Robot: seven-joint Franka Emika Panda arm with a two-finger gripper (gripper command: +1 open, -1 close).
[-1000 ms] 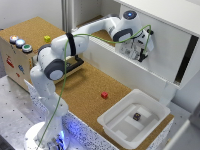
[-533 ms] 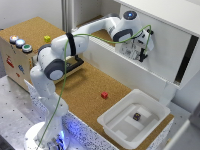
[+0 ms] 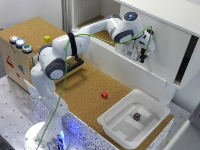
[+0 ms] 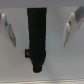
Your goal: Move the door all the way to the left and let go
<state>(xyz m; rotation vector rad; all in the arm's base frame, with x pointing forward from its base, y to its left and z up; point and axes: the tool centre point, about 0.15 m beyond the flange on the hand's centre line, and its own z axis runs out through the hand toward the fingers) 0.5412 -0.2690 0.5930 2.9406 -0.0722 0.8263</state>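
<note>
In the exterior view my gripper [image 3: 143, 52] is in front of the cabinet, right up against the door [image 3: 167, 52], a large flat white panel at the exterior view's right. The wrist view shows the door's small dark handle [image 4: 37, 35] as an upright bar against the white panel. It stands between my two fingers [image 4: 7, 27], which are spread wide on either side without touching it. My gripper [image 4: 38, 42] is open. In the exterior view my wrist hides the handle.
The low white front wall [image 3: 125, 67] of the cabinet runs below my wrist. On the cork table lies a red cube [image 3: 104, 95], and on the wooden box a yellow cube [image 3: 47, 38]. A white tray [image 3: 115, 127] holds a small dark object [image 3: 136, 116]. A wooden box with buttons [image 3: 19, 43] stands at the exterior view's left.
</note>
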